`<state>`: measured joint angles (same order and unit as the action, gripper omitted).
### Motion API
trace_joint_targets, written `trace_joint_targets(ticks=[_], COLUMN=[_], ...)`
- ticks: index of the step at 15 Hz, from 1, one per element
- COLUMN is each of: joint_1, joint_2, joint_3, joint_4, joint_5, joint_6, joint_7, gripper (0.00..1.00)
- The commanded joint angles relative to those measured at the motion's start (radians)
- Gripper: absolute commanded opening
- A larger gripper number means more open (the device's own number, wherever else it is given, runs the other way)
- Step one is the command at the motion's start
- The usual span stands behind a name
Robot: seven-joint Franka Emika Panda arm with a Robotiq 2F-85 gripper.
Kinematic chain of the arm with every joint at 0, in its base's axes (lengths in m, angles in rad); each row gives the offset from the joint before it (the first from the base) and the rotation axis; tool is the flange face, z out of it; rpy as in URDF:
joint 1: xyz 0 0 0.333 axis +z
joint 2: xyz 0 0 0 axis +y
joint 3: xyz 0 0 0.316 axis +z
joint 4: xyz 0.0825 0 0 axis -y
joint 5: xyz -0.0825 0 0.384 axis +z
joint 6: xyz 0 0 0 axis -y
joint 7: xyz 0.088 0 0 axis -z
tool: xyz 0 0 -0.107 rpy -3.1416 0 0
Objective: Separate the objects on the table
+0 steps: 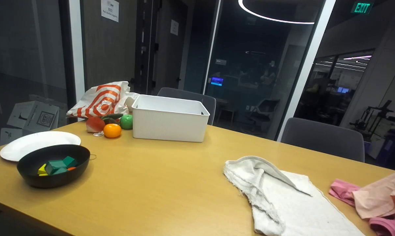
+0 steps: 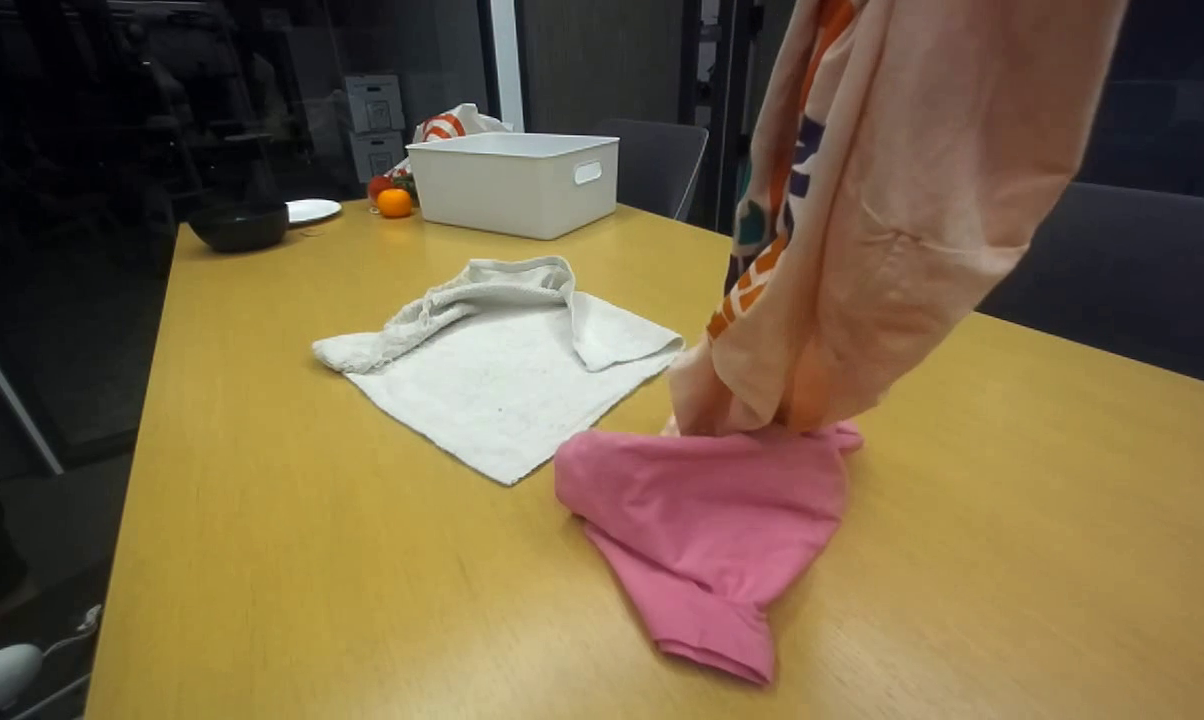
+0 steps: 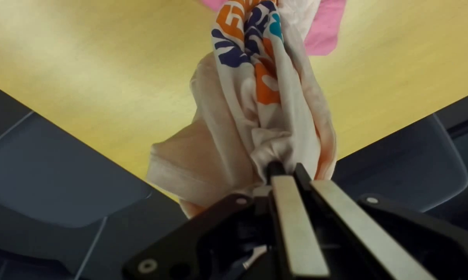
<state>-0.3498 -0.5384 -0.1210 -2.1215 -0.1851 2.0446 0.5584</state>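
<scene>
Clearly, the spacing is the weak spot: in an exterior view the white towel, one side rumpled, lies on the worktop just beside the pink cloth, so a low sweep towards it could drag the two into one heap. The pink cloth may itself get pulled along, because the lower end of the peach cloth seems to meet it; whether it rests there I cannot tell. That peach cloth hangs from the gripper, which is clamped on a bunched fold near its tips; so small a bite might let thin fabric slip.

In an exterior view the black bowl holds green blocks and some yellow pieces, in front of a white plate. A white bag with a red-orange print hides its contents; next to it stands the white box, its floor out of sight.
</scene>
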Motion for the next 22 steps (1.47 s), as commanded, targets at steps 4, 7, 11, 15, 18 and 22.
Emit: trace_joint_targets(ticks=[4,7,11,15,18,22], joint_1=[-0.099,-0.063,-0.021,0.026,0.04,0.066], joint_2=[-0.159,-0.128,0.021,0.203,0.239,0.143], joint_3=[0.028,0.023,0.049,0.063,0.078,0.119], joint_4=[-0.197,-0.323,-0.471,-0.507,-0.454,-0.319], joint_5=[-0.077,-0.044,-0.03,0.005,-0.038,-0.139], joint_6=[-0.037,0.044,0.218,0.344,0.33,0.114], joint_7=[0.135,0.117,0.115,0.099,0.094,0.065], gripper=[0.04,0.04,0.02,0.02,0.4,0.71])
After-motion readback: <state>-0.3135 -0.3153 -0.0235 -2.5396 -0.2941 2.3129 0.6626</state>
